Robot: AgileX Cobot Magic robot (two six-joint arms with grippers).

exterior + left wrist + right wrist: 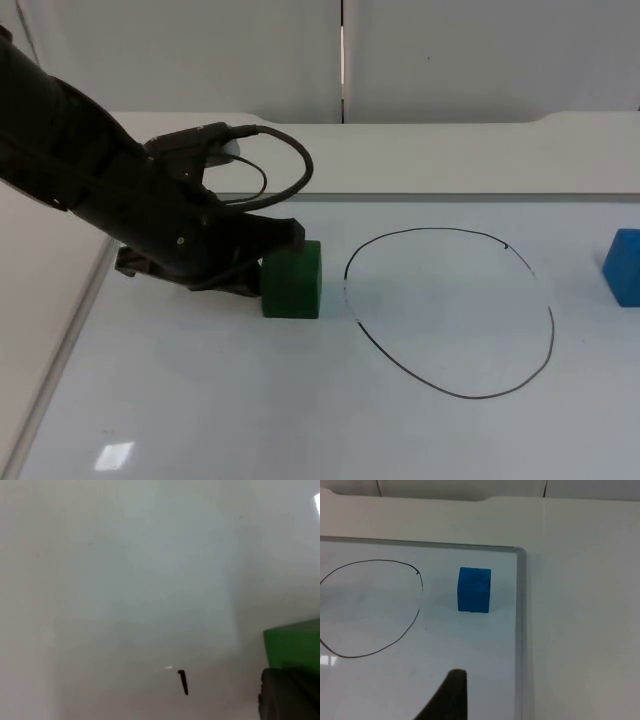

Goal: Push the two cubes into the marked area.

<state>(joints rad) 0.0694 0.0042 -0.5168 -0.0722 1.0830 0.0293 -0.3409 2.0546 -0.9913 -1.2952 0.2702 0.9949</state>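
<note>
Top view: left pincer (262, 262) presses against the green cube (292, 279), just left of the drawn outline (450, 313); its grip state cannot be told; blue cube (474, 589) sits right of the outline on the bench (300, 420); right arm waits.

A white whiteboard (300, 420) with a grey rim lies on the table top (450, 150). On it: a green cube (292, 280) at nine o'clock of the drawn black loop (450, 312), a blue cube (624, 266) at three o'clock.

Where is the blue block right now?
In the top view the blue cube sits at the right edge of the whiteboard, outside the drawn circle, to its right.
</note>
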